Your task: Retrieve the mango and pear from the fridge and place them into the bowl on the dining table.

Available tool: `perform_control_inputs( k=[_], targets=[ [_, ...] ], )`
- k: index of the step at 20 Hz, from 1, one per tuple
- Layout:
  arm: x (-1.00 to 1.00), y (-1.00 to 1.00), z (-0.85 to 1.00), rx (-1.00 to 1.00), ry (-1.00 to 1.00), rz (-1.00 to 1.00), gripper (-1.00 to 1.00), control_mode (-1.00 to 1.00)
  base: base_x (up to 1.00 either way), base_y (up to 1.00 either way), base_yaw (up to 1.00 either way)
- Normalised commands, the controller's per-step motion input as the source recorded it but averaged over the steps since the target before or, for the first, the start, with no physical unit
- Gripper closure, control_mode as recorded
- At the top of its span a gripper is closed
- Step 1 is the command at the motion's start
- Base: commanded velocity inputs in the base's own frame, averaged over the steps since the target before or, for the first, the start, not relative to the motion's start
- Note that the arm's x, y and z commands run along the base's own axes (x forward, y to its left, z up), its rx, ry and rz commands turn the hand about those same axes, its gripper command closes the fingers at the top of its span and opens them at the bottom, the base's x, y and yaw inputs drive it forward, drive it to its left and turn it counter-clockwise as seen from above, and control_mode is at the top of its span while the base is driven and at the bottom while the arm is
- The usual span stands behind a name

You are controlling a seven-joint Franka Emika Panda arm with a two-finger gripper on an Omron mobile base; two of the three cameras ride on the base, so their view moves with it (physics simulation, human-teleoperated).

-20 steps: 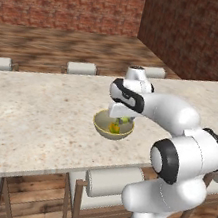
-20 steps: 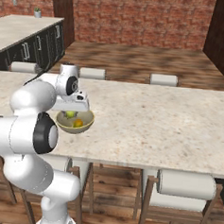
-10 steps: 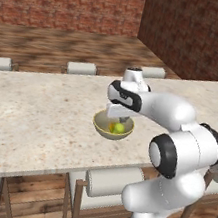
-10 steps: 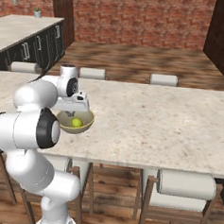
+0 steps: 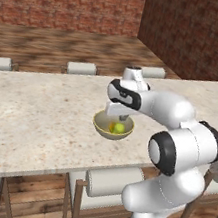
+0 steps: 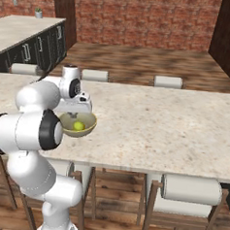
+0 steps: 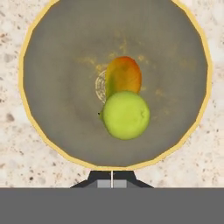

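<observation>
The robot's two-finger dark gripper [image 7: 112,180] hangs just above the near rim of the small round tan bowl [image 7: 30,109]; its two tips are pressed together with only a thin line between them, and it holds nothing and touches nothing. One second ago the fingers stood apart inside the bowl, and the hand has since risen a little above it.

Inside the bowl the round yellow-green pear [image 7: 126,114] lies nearer to the gripper, touching the orange-yellow mango with a darker blush [image 7: 124,75] just behind it. In the bottom of the bowl, partly under the mango, there is a faint round mark; I cannot read any writing in it.

The bowl [image 5: 101,129] stands on the long beige speckled dining table [image 5: 33,118], near its front edge. White cushioned stools [image 6: 186,189] line the table on both sides.
</observation>
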Motion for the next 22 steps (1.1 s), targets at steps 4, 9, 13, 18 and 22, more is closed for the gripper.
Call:
perform_control_inputs(
  k=[4,9,13,18,22],
  targets=[
    [-0.55,0.00,0.23,0.00,-0.15,-0.02,1.00,-1.00,0.00,0.00,0.00],
    [-0.68,0.00,0.39,0.00,-0.26,-0.03,-1.00,-1.00,0.00,0.00,0.00],
    [-0.82,-0.03,0.48,0.00,-0.26,-0.03,-1.00,-1.00,0.00,0.00,0.00],
    [-0.98,-0.08,0.59,0.00,-0.33,-0.02,-1.00,-1.00,0.00,0.00,0.00],
    [-0.94,-0.06,0.61,0.00,-0.36,-0.01,-1.00,-1.00,0.00,0.00,0.00]
  ],
)
